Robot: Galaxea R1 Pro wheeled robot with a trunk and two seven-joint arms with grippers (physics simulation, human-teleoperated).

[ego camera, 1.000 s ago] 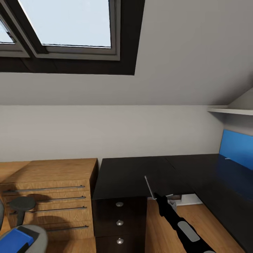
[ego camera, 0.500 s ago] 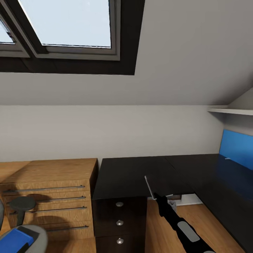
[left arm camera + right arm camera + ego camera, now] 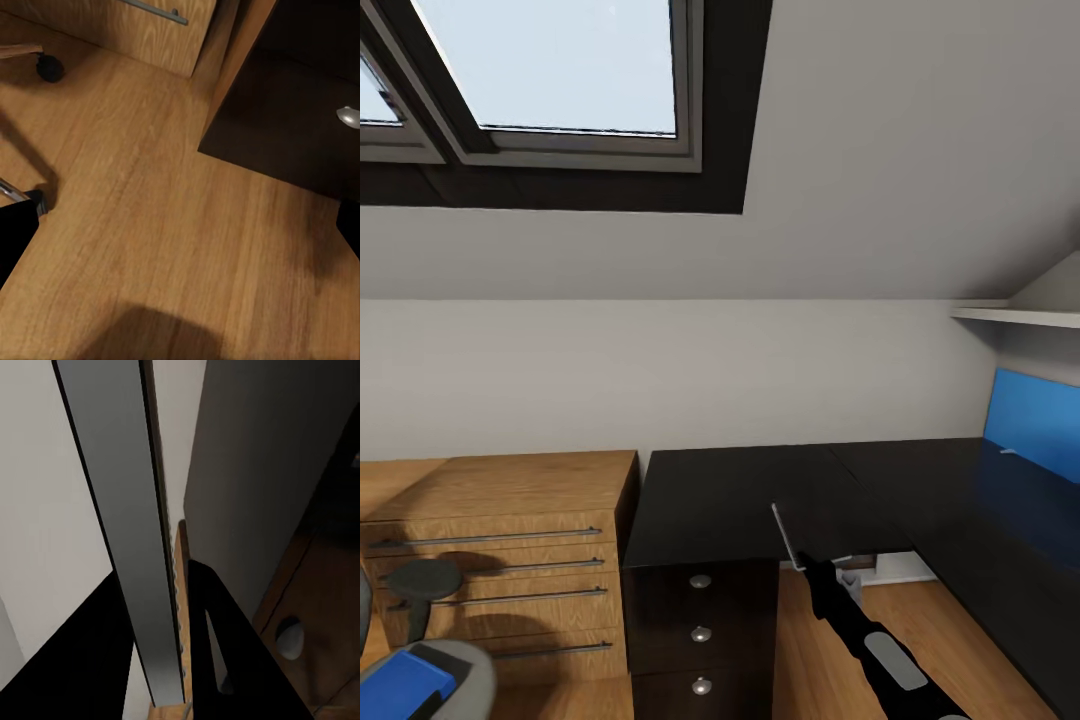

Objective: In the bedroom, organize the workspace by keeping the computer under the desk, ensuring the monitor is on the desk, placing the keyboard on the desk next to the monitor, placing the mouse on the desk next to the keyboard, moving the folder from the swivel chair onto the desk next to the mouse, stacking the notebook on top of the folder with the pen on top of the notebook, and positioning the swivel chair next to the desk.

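Head view, nearest first: right arm [image 3: 880, 640] reaches up from the lower right, black with a grey panel. Its gripper [image 3: 805, 562] is clamped on a thin flat dark slab with pale edges, the notebook [image 3: 785, 533], seen edge-on and tilted up, over the front edge of the desk [image 3: 740, 500]. In the right wrist view the notebook's edge runs as a long grey strip between the two black fingers [image 3: 217, 630], both pressed against it, so the pincer is nearly closed with the notebook in its grip.

Lower left corner: grey chair [image 3: 460, 680] seat with the blue folder [image 3: 400, 685] lying on it, black armrest [image 3: 422, 580] just above. Chair stands beside the wooden cabinet [image 3: 500, 540] with long metal handles.

Black drawer unit [image 3: 700, 630] with round silver knobs sits under the desk's left end, a narrow gap away from the cabinet's side. Desk top is glossy black, L-shaped, running off to the right.

Left wrist view: wooden floor [image 3: 150, 225], a chair castor [image 3: 49, 69], the drawer unit's dark side with one silver knob [image 3: 349, 116]. Black finger [image 3: 15, 232] edges show at both sides, far apart, nothing between them.

Far: blue panel [image 3: 1032, 420] at the desk's right end, white shelf [image 3: 1015, 315] above it, white wall, slanted ceiling with skylight [image 3: 560, 70].
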